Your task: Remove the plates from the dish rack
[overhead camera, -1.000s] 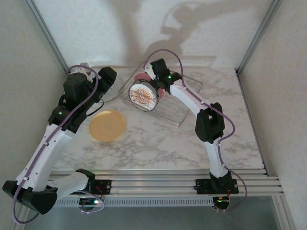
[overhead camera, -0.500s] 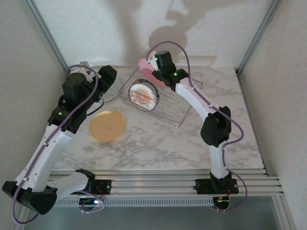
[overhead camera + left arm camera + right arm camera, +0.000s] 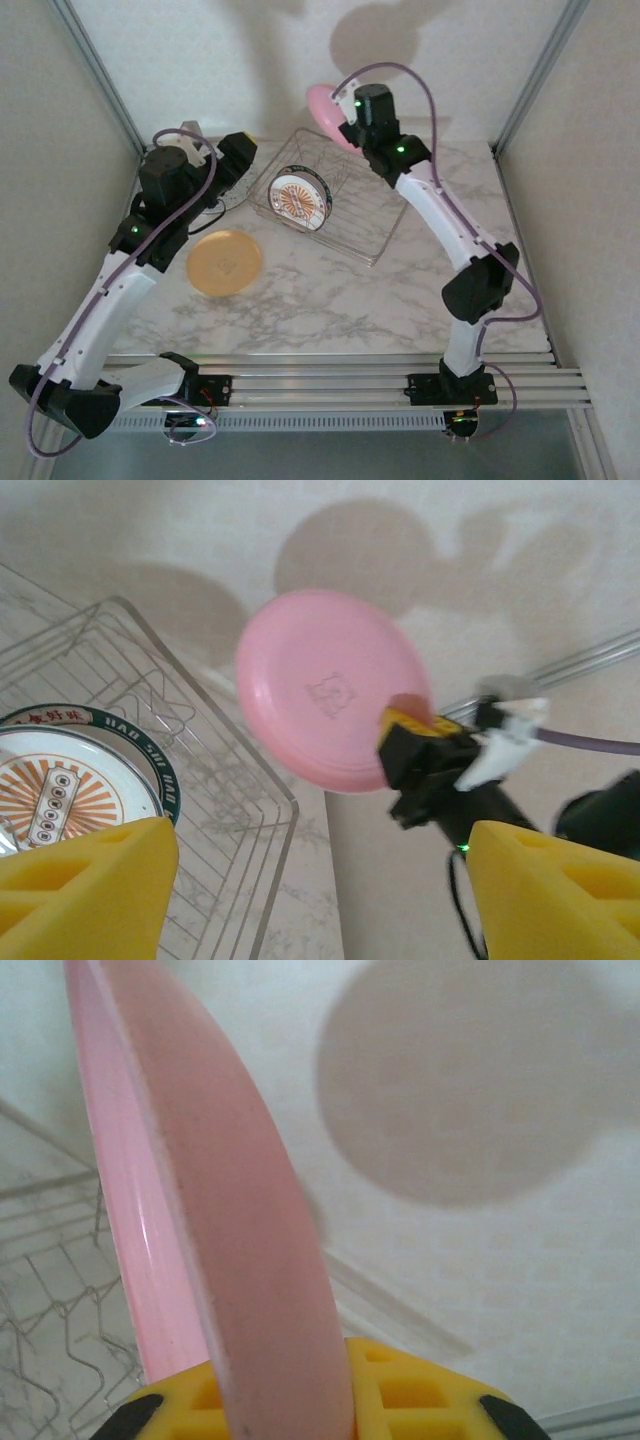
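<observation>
My right gripper [image 3: 347,122] is shut on the rim of the plain pink plate [image 3: 324,106] and holds it on edge in the air over the back of the dish rack [image 3: 393,221]. In the right wrist view the pink plate [image 3: 230,1210] rises from between the yellow pads of that gripper [image 3: 290,1400]. The small sunburst plate [image 3: 298,198] stands upright in the rack. My left gripper [image 3: 240,160] hovers left of the rack, open and holding nothing. The left wrist view shows its yellow fingers [image 3: 85,880] low in the frame, with the pink plate [image 3: 330,685] and the rack [image 3: 230,780] ahead.
The orange plate [image 3: 225,262] lies flat on the marble table left of the rack. A speckled plate's edge [image 3: 230,197] shows under my left gripper. The back wall stands close behind the lifted plate. Side walls close in the table.
The right arm has lifted the pink plate up out of the rack and back toward the wall. The left arm has shifted slightly.
</observation>
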`<state>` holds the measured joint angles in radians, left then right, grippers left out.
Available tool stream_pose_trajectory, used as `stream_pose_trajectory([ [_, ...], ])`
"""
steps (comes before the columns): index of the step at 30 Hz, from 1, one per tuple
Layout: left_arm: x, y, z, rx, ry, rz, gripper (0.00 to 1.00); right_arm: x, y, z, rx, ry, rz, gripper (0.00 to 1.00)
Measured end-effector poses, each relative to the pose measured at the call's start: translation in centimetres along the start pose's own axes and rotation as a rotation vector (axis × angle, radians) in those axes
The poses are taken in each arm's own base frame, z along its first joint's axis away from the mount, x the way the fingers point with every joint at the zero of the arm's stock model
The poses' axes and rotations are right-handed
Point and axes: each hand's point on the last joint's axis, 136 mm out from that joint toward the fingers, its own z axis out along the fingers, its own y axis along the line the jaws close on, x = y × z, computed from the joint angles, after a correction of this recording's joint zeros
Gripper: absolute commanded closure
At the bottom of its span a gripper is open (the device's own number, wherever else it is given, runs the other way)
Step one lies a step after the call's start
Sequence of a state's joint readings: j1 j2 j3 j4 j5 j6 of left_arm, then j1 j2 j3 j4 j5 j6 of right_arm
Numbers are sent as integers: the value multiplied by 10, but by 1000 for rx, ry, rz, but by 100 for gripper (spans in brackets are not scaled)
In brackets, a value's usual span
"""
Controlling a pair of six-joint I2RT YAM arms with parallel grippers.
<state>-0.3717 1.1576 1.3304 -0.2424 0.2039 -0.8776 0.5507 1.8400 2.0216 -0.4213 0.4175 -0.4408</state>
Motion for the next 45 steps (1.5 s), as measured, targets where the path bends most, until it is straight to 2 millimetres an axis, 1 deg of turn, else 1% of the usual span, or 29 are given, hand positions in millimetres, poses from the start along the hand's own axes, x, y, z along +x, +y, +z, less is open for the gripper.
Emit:
stream_pose_trajectory([
  [3,10,3,16,-4,45,2,23,-8,-26,-22,-8,-37,120,100],
  [5,19,4,27,-7,80,6,23,-10,-38,-37,-35,-56,203,100],
  [7,29,4,40,-4,121,13,23,-10,-46,-50,-74,-72,298,100],
  [9,38,3,51,3,154,18,23,-11,-49,-59,-118,-84,377,100],
  [12,52,1,66,14,204,24,23,-7,-47,-70,-203,-78,501,100],
  [18,72,-2,88,33,270,37,23,1,-27,-75,-386,-16,717,100],
  [23,81,-1,103,33,299,39,25,2,-15,-79,-510,31,868,100],
  [27,85,4,110,21,308,37,30,5,0,-80,-593,72,950,100],
  [29,86,5,113,19,311,36,34,10,9,-79,-624,101,979,100],
  [30,86,5,114,19,312,36,38,14,13,-78,-635,117,992,100],
  [34,89,4,118,23,319,32,59,26,24,-76,-659,169,1032,100],
  [37,90,5,120,19,321,30,80,27,25,-76,-664,174,1051,100],
  [39,89,3,119,25,321,20,97,27,22,-76,-654,173,1064,100],
  [40,87,0,119,32,315,12,100,28,21,-76,-657,174,1074,100],
  [42,85,-1,119,32,309,5,100,24,17,-78,-663,154,1079,100],
  [45,84,-4,117,41,309,1,100,24,18,-81,-665,150,1081,99],
])
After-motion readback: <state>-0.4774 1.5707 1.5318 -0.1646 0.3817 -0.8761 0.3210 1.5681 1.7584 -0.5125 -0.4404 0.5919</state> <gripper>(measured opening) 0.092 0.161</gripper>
